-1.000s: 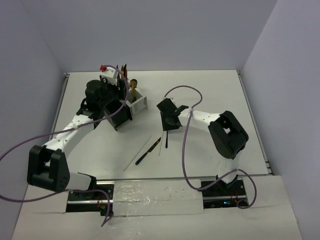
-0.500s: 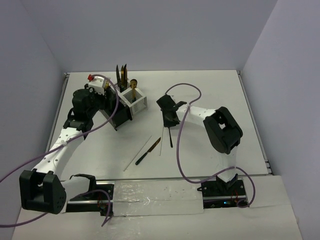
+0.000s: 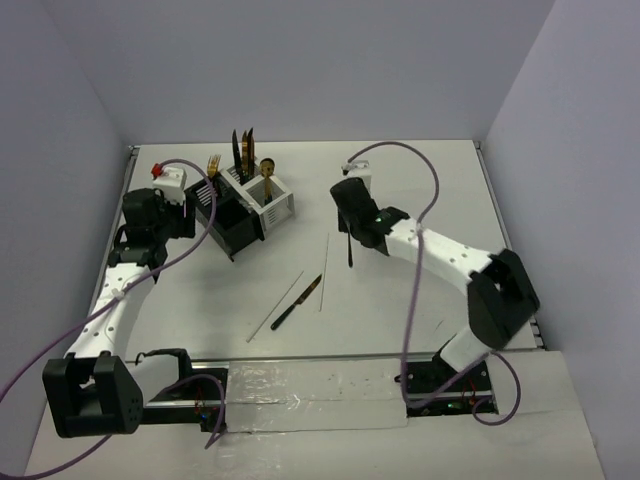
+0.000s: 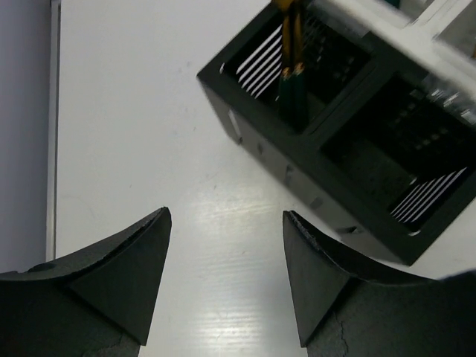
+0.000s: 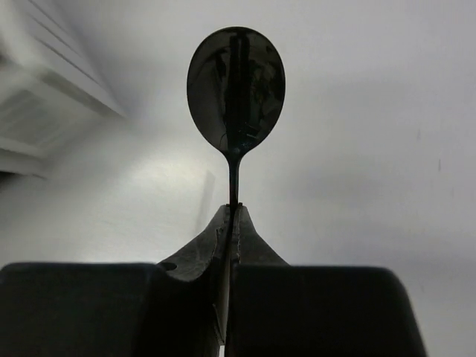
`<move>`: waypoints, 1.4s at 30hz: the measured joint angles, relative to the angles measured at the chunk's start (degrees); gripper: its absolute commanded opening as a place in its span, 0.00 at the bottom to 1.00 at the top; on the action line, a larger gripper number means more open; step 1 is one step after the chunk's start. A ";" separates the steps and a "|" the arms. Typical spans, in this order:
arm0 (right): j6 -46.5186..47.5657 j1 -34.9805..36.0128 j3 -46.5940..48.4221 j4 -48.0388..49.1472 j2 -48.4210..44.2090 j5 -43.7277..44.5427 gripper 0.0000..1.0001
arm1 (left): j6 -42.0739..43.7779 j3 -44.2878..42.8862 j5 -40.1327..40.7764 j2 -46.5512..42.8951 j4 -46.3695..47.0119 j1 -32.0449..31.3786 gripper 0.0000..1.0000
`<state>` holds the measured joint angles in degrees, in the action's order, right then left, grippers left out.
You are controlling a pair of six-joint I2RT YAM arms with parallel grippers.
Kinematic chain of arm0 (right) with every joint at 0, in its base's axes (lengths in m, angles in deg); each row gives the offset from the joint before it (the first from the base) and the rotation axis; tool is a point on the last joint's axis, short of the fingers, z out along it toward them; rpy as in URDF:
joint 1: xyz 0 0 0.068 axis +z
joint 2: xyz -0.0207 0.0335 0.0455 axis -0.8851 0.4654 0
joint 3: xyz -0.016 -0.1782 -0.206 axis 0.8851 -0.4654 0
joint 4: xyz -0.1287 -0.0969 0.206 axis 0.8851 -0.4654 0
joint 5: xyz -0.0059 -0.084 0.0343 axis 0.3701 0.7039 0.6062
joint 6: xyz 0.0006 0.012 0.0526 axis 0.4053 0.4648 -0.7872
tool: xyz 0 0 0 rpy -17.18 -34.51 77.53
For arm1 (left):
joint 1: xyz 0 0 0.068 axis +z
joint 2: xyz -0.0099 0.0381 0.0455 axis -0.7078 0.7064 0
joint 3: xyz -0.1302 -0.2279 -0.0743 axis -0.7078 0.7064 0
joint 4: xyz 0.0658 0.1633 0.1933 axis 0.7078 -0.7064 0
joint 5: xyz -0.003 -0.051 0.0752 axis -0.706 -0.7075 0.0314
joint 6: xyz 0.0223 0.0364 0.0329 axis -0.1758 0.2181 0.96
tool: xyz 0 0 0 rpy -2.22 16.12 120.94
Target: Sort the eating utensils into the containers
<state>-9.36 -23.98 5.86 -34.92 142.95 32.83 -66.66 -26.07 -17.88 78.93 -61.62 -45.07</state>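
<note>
From above, a white table (image 3: 430,180) is sitting between pale lilac walls (image 3: 300,60). The joined black caddy (image 3: 232,225) and white caddy (image 3: 275,207) are holding upright utensils (image 3: 243,150) left of the right gripper (image 3: 347,236), with a knife (image 3: 297,302) and chopsticks (image 3: 275,305) lying loose.

At the left wrist, the left gripper (image 4: 223,279) is holding its fingers (image 4: 119,275) apart. The black caddy is lying ahead-right of them, a green-handled piece (image 4: 292,93) standing inside.

At the right wrist, the fingers are pinching a black spoon (image 5: 236,85) by its neck.

The left gripper (image 3: 172,210) has pulled back to the left, away from the black slatted caddy (image 3: 238,238). Its fingers (image 4: 123,268) now stand apart with nothing between them. A gold-headed fork with dark green handle (image 3: 213,164) is now seen standing in that caddy. The right gripper (image 3: 349,225) has risen from the white worktop (image 3: 420,180), lifting a slim black spoon (image 5: 236,89) pinched by its handle.
</note>
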 measured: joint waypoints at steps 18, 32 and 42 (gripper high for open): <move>14.12 8.07 16.92 63.04 24.87 7.21 0.00 | 1.99 8.55 4.92 -1.14 -1.60 4.46 0.72; 3.04 8.76 23.61 52.57 31.54 8.63 0.37 | 2.01 9.07 4.90 -1.09 -1.27 4.68 0.72; 0.44 9.09 13.51 42.82 19.04 3.23 0.54 | 2.47 8.85 3.74 -2.38 -2.34 4.74 0.70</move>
<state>-8.92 -14.89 19.36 7.89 161.99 36.06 -64.19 -17.22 -14.15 76.55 -63.96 -40.33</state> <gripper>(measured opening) 0.534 0.712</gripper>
